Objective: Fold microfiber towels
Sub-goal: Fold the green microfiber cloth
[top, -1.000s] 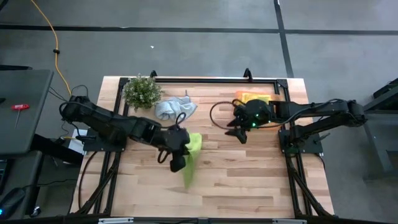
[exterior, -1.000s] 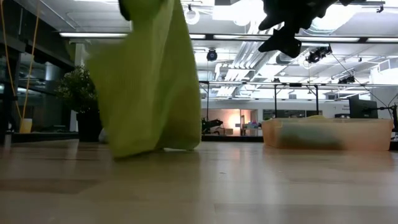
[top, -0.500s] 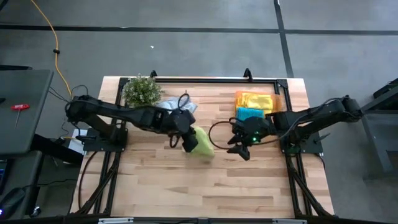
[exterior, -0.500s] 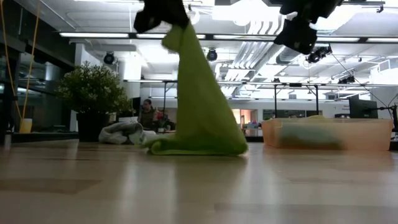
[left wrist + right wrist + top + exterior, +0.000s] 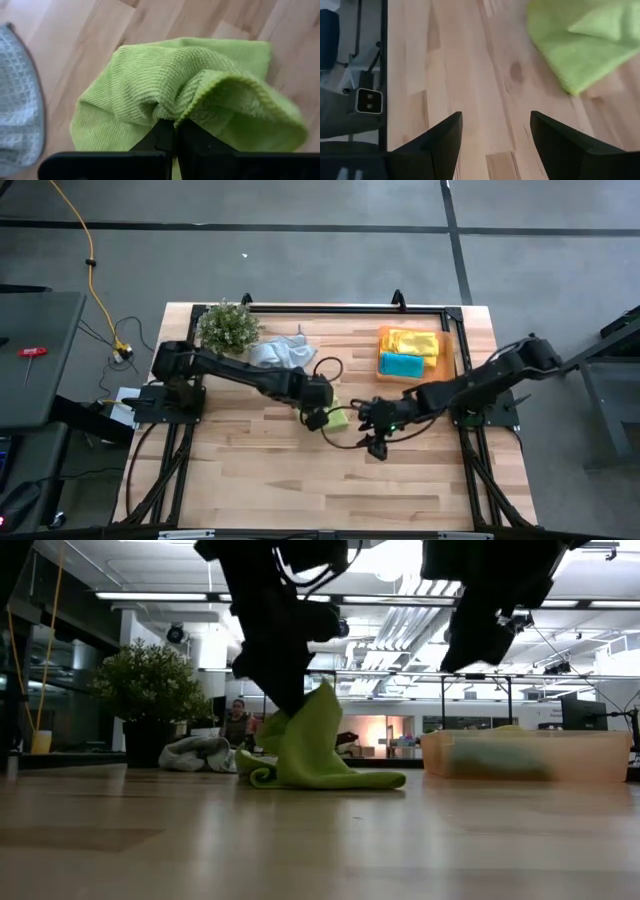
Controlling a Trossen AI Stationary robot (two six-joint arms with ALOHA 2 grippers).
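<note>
The lime green towel [image 5: 337, 418] lies heaped on the table's middle, its top bunched up into my left gripper [image 5: 319, 417], which is shut on it. My right gripper [image 5: 374, 444] hovers open just right of and nearer than the towel, above bare wood, touching nothing; its own view shows the green towel [image 5: 580, 45] beyond the gripper [image 5: 495, 137]. A pale grey-blue towel [image 5: 281, 354] lies crumpled at the back by the plant. A yellow towel [image 5: 411, 340] and a teal towel [image 5: 401, 364] lie in the orange tray [image 5: 447, 350]. My left gripper pinches a bunched fold [image 5: 176, 115] at the towel's top between its two shut fingers, several layers gathered. The fingers come from above, slanting down from the table's left. The towel rises to a peak [image 5: 318, 700] at the fingers, and its lower part [image 5: 330, 778] rests crumpled on the table.
A small leafy plant [image 5: 228, 327] stands at the far left. The orange tray [image 5: 528, 755] sits at the far right. Bare wood [image 5: 330, 480] stretches along the near half of the table. A black frame bar [image 5: 330, 308] runs along the far edge.
My left gripper has carried the green towel away from the near edge and toward the right, then down; the towel, which hung free, now sits heaped on the table under the fingers. My right gripper has moved toward the near edge and down, beside the towel, still open.
</note>
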